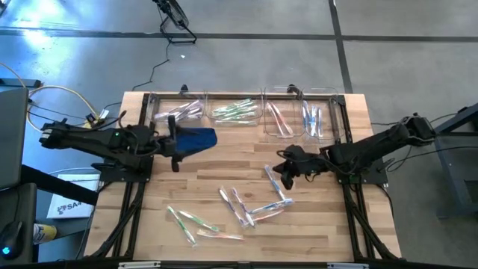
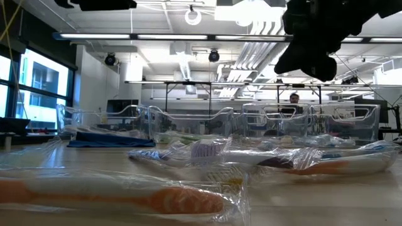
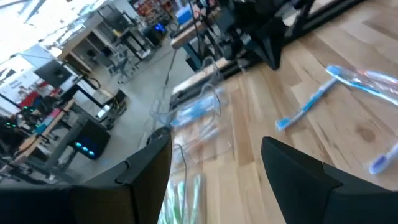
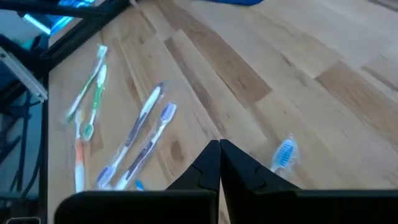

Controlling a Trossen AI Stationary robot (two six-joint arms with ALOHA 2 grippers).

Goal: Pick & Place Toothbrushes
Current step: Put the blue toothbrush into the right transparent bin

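Several wrapped toothbrushes (image 1: 239,205) lie scattered on the near half of the wooden table, green ones (image 1: 183,220) toward the left. My right gripper (image 1: 286,170) hangs shut above the table, beside a blue toothbrush (image 1: 273,181) whose head (image 4: 283,152) lies flat just past the fingers (image 4: 219,144); nothing shows between them. In the low view it hangs high (image 2: 311,44) over wrapped toothbrushes (image 2: 207,150). My left gripper (image 1: 176,153) is open at the table's left, its fingers (image 3: 217,146) wide apart around nothing.
Clear bins (image 1: 239,112) line the far edge, holding sorted toothbrushes: whitish, green, pink (image 1: 278,119) and blue (image 1: 314,119). A blue cloth (image 1: 196,138) lies well below my left gripper; they do not touch. A person (image 2: 294,98) shows far behind the table.
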